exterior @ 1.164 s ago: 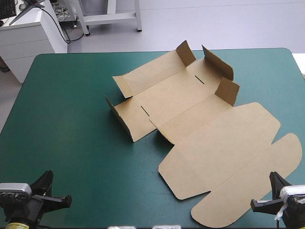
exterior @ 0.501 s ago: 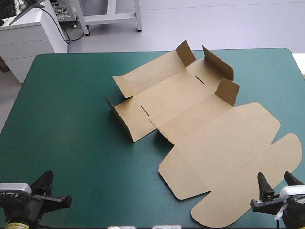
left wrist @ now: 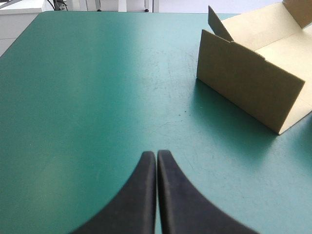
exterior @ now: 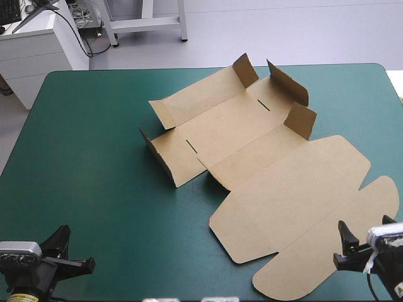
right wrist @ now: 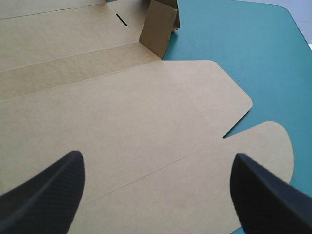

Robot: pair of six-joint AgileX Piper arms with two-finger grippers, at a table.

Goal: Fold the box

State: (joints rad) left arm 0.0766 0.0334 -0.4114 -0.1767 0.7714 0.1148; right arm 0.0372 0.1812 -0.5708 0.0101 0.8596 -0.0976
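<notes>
The brown box (exterior: 264, 157) lies as a cut sheet across the middle and right of the table. Its short end walls and corner flaps stand up, and the big lid panel with its rounded flap (exterior: 327, 251) lies flat toward the near right. My right gripper (exterior: 365, 228) hovers open at the near right corner over that rounded flap. In the right wrist view its fingers (right wrist: 58, 183) stand wide apart above the lid (right wrist: 146, 112), holding nothing. My left gripper (exterior: 88, 264) rests shut at the near left, well short of the box's nearest raised wall (left wrist: 248, 90); its tips (left wrist: 156, 157) meet over bare cover.
A wide stretch of teal-green cover (exterior: 82, 157) lies between the left gripper and the box. The table's right edge (exterior: 393, 94) runs close beside the lid and the right gripper. A white cabinet (exterior: 38, 44) stands beyond the far left corner.
The right gripper's fingers went from shut to wide apart, and it edged slightly forward over the flap. The left gripper and the box have not moved.
</notes>
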